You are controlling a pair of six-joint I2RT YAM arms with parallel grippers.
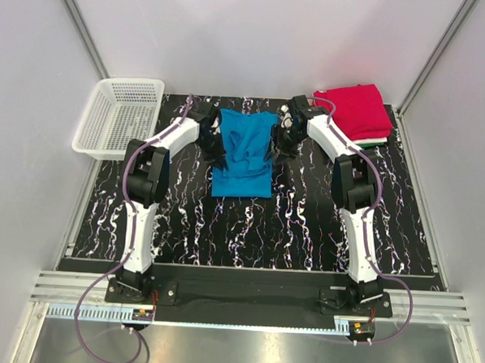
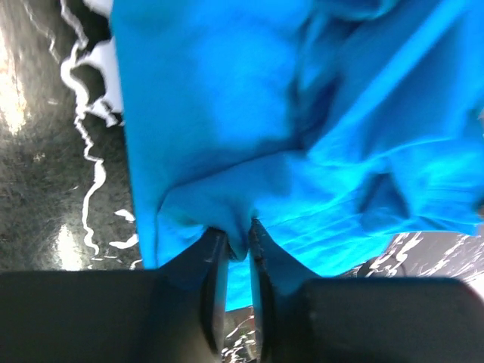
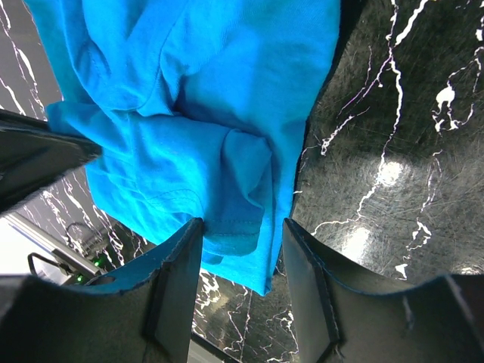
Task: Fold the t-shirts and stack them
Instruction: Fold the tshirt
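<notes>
The bright blue t-shirt (image 1: 244, 153) lies partly folded and rumpled at the back middle of the black marbled table. My left gripper (image 1: 215, 145) is at its left edge, shut on a pinch of blue cloth (image 2: 238, 243). My right gripper (image 1: 279, 141) is at its right edge, open, with a folded sleeve hem (image 3: 240, 219) between the spread jaws; the left jaw touches the cloth. A stack of folded shirts stands at the back right, a red one (image 1: 354, 110) on top, with green and white edges (image 1: 373, 141) showing under it.
A white plastic mesh basket (image 1: 119, 116) sits at the back left, partly off the table's left edge. White walls with metal rails close in the sides and back. The black marbled table (image 1: 248, 231) is bare in front of the blue shirt.
</notes>
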